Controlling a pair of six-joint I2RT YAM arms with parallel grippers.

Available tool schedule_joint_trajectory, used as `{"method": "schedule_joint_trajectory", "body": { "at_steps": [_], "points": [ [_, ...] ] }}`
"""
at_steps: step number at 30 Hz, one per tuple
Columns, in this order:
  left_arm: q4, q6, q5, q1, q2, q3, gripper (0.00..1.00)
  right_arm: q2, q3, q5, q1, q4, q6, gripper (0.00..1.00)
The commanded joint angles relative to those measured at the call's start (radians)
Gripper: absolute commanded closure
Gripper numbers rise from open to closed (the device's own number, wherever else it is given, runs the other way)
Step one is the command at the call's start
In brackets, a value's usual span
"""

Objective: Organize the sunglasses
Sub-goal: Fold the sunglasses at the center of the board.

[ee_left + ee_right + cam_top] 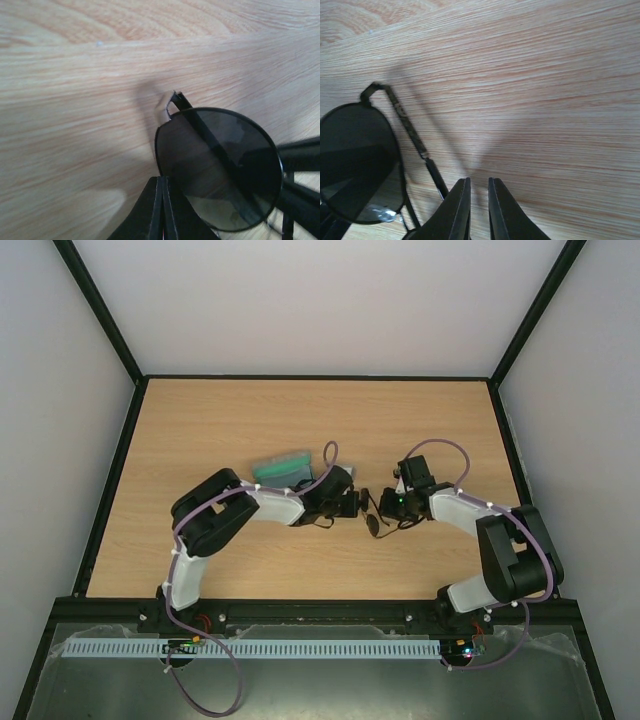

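The sunglasses (373, 520) hang between my two grippers at the table's centre, lifted a little above the wood. In the left wrist view one round dark lens (225, 165) fills the lower right, its rim meeting my fingertips. My left gripper (162, 179) is shut, pinching the frame at the lens edge; it also shows in the top view (357, 504). In the right wrist view a lens (360, 160) is at the lower left, and a slim temple arm (407, 127) runs down just left of my right gripper (479, 181). That gripper stands a narrow gap open and holds nothing.
A grey case with green lining (283, 468) lies open just behind the left arm's wrist. Black frame posts and rails bound the wooden table (200, 420) at its back, left and right edges.
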Motion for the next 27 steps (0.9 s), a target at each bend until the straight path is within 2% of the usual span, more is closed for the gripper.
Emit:
{"method": "schedule_joint_trajectory", "body": {
  "at_steps": [1,10,14,17,21,23,27],
  "points": [
    [-0.037,0.009,0.012,-0.006,0.065,0.064,0.98,0.020,0.002,-0.053,0.016,-0.003,0.010,0.89],
    [-0.044,0.009,0.018,-0.005,0.080,0.100,0.98,0.077,0.037,-0.101,0.044,0.030,0.033,0.90],
    [-0.051,0.012,0.014,-0.004,0.077,0.100,0.98,0.074,0.062,-0.044,0.044,-0.012,0.020,0.91],
    [-0.050,0.012,0.006,0.003,0.060,0.077,0.98,0.021,0.087,0.048,0.044,-0.088,0.004,0.89],
    [-0.039,0.015,0.011,0.015,0.037,0.048,0.98,-0.082,0.112,0.137,0.044,-0.162,-0.002,0.80],
    [-0.039,0.016,0.015,0.014,0.034,0.047,0.98,-0.115,0.129,0.170,0.044,-0.202,-0.005,0.79],
    [-0.040,0.015,0.009,0.017,0.021,0.036,0.98,-0.187,0.131,0.159,0.044,-0.267,0.001,0.79]
  ]
}}
